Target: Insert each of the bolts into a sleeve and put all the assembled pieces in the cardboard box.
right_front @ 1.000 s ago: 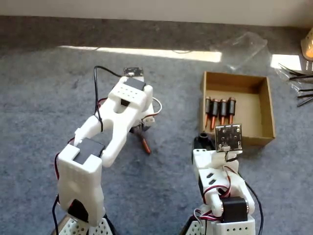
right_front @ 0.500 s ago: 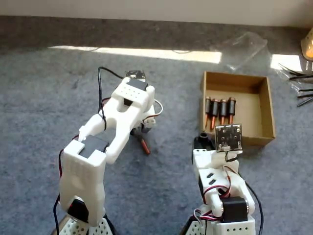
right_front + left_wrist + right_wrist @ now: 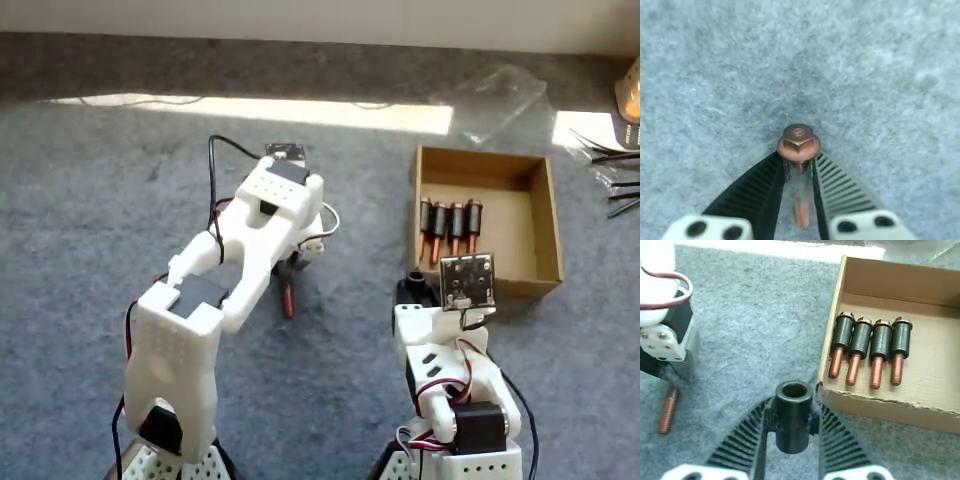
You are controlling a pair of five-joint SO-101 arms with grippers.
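Observation:
My left gripper (image 3: 799,167) is shut on a copper bolt (image 3: 798,145) just below its hex head, and the threaded end lies on the grey carpet. In the high view the bolt (image 3: 288,296) sits under the left arm near mid-carpet. My right gripper (image 3: 792,420) is shut on a black sleeve (image 3: 793,415), held upright with its bore facing the camera. The cardboard box (image 3: 535,225) stands at the right and holds several assembled bolt-and-sleeve pieces (image 3: 450,228) in a row. The right wrist view shows the left gripper's fingers (image 3: 677,352) and the bolt (image 3: 667,407) off to the side.
A clear plastic bag (image 3: 490,100) lies beyond the box. Dark cable ties (image 3: 612,170) lie at the far right edge. Grey carpet (image 3: 100,200) spreads open to the left of the arms.
The left arm has closed its gripper on the bolt, which now points more directly back toward me. The right arm has kept still with the sleeve.

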